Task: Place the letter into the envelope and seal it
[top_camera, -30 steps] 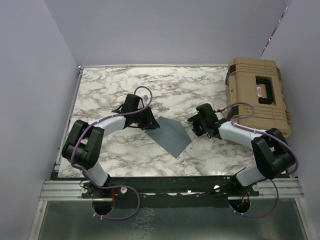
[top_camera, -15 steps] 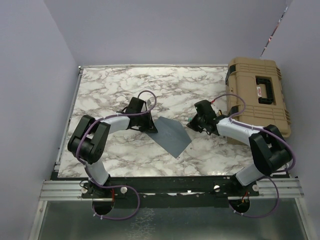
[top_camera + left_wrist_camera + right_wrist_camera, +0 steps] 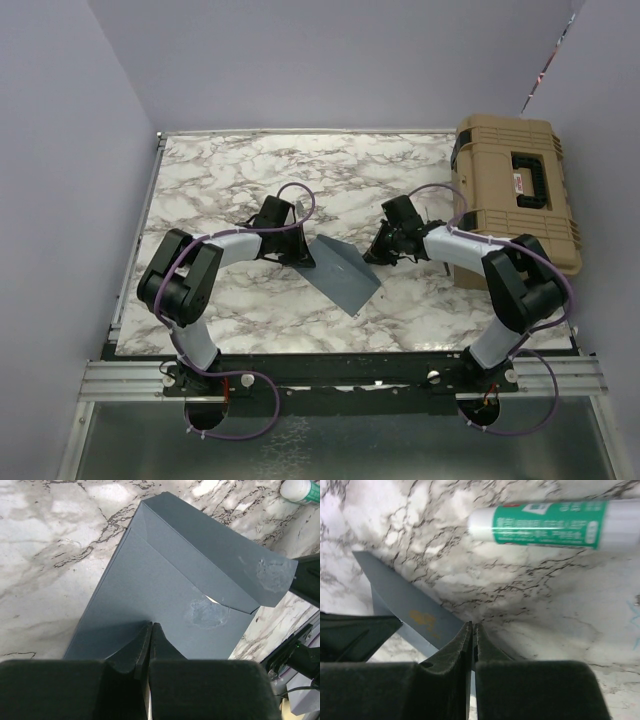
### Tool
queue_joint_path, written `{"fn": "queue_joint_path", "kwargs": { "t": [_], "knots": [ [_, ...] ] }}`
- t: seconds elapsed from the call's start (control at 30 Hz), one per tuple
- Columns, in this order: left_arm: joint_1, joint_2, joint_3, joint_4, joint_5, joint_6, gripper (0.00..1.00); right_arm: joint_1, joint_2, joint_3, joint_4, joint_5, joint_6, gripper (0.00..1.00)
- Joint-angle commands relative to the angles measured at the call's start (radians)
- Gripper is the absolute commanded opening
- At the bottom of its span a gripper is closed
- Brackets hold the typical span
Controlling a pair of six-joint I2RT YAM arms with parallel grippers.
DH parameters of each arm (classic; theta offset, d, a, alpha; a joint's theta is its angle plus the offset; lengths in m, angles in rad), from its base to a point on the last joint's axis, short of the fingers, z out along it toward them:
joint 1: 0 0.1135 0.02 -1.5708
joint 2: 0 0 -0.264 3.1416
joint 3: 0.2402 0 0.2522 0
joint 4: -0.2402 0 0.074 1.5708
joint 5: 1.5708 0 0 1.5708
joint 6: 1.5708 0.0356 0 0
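Note:
The slate-blue envelope (image 3: 345,272) lies on the marble between my two grippers. In the left wrist view its body (image 3: 150,580) lies flat while the flap (image 3: 215,545) stands partly lifted, with a dull glue patch on each. My left gripper (image 3: 151,625) is shut, its tips resting on the envelope's near end (image 3: 303,256). My right gripper (image 3: 472,625) is shut on the tip of the flap (image 3: 415,611) at the envelope's right corner (image 3: 374,252). The letter is hidden, except perhaps for a small pale sliver (image 3: 212,599) under the flap's edge.
A green and white glue stick (image 3: 545,522) lies on the marble just beyond the right gripper, also seen in the left wrist view (image 3: 300,490). A tan hard case (image 3: 515,190) stands at the table's right edge. Walls close in the left and back.
Both grippers have shut. The right gripper has moved left onto the envelope's right corner. The left gripper has settled on the envelope's left end, and the flap now stands raised.

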Motion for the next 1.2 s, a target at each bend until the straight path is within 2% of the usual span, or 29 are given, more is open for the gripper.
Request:
{"fn": "queue_joint_path", "kwargs": {
  "t": [0.0,0.13,0.33,0.5,0.67,0.9,1.17],
  "knots": [
    [-0.005,0.02,-0.014,-0.038,-0.082,0.015,0.0,-0.003,-0.022,-0.008,-0.01,-0.126,-0.05,0.07],
    [-0.005,0.021,-0.015,-0.037,-0.085,0.01,0.0,-0.003,-0.033,-0.006,0.007,-0.196,-0.094,0.08],
    [-0.005,0.023,-0.022,-0.038,-0.08,0.002,0.0,0.005,0.044,0.021,0.027,-0.292,-0.175,0.09],
    [-0.005,0.023,-0.033,-0.037,-0.08,0.0,0.0,0.044,0.092,0.069,0.012,-0.259,-0.213,0.1],
    [-0.005,0.018,-0.036,-0.038,-0.078,-0.003,0.0,0.1,0.131,0.133,-0.075,-0.169,-0.251,0.11],
    [0.002,0.009,0.007,-0.039,-0.036,-0.018,0.0,0.213,0.184,0.243,-0.257,0.081,-0.359,0.16],
    [0.099,-0.063,0.109,-0.086,0.171,0.03,0.0,0.292,0.177,0.181,-0.241,0.241,-0.445,0.33]
  ]
}}
